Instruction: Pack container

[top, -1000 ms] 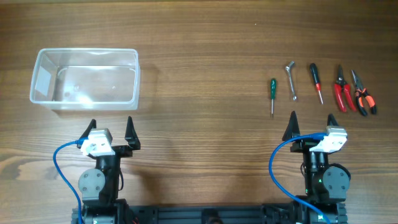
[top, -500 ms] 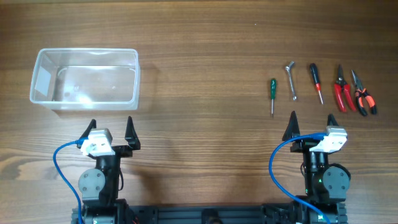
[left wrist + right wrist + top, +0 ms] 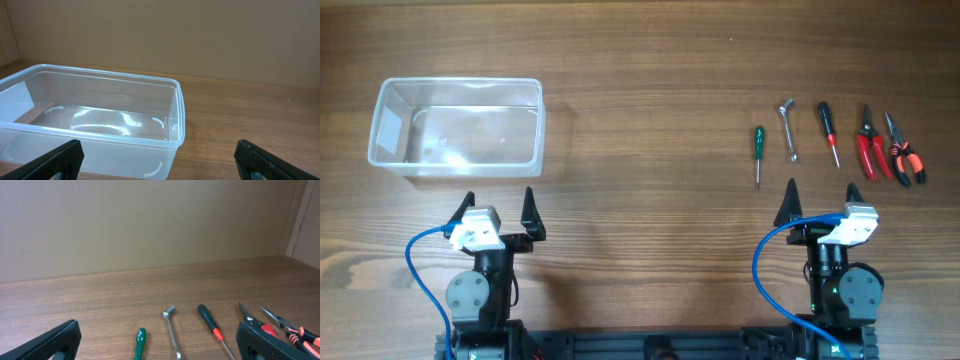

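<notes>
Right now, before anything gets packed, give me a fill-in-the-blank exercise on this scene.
1. The clear container is ____ inside.
2. ____ hand tools lie in a row ahead of the right end effector.
3. The row's leftmost tool is a screwdriver with a ____ handle.
4. The left end effector is ____ and grips nothing.
Missing words: empty; five; green; open.

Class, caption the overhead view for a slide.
Empty container at left, five hand tools at right, left gripper and right gripper open.
</notes>
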Tool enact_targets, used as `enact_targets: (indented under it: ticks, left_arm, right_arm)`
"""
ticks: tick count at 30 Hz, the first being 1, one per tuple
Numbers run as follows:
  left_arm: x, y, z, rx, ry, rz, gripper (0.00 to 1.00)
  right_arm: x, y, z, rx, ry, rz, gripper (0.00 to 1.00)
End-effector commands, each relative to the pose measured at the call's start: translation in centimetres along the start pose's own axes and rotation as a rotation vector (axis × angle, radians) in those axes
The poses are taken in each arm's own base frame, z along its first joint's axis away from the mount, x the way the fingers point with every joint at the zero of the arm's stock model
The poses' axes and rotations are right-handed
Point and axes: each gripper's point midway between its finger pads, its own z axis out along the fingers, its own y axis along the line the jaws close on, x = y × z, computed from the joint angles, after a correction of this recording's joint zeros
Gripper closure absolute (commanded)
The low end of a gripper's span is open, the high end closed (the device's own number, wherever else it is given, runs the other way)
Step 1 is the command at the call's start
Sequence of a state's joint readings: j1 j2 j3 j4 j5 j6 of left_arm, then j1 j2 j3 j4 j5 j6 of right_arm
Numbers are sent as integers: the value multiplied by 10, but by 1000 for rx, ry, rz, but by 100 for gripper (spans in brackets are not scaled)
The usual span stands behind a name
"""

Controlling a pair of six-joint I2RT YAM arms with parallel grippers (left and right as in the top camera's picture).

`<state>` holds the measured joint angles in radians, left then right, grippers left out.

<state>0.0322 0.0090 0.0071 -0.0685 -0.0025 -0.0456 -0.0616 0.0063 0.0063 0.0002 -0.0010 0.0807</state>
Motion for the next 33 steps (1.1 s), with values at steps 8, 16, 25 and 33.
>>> enact_targets:
  ticks: [8, 16, 25, 33]
  left_arm:
    - [2, 1, 0, -2, 6, 15, 0]
    - [2, 1, 0, -2, 5, 15, 0]
    - [3, -12, 0, 73, 15, -86, 0]
    - [-10, -6, -5, 11, 83, -270, 0]
  right_arm:
    - [0, 2, 0, -16, -1, -10, 0]
    - [-1, 6, 0, -35, -4, 120, 0]
    - [-1, 6, 0, -36, 3, 330, 0]
    - [16, 39, -7, -206, 172, 266, 0]
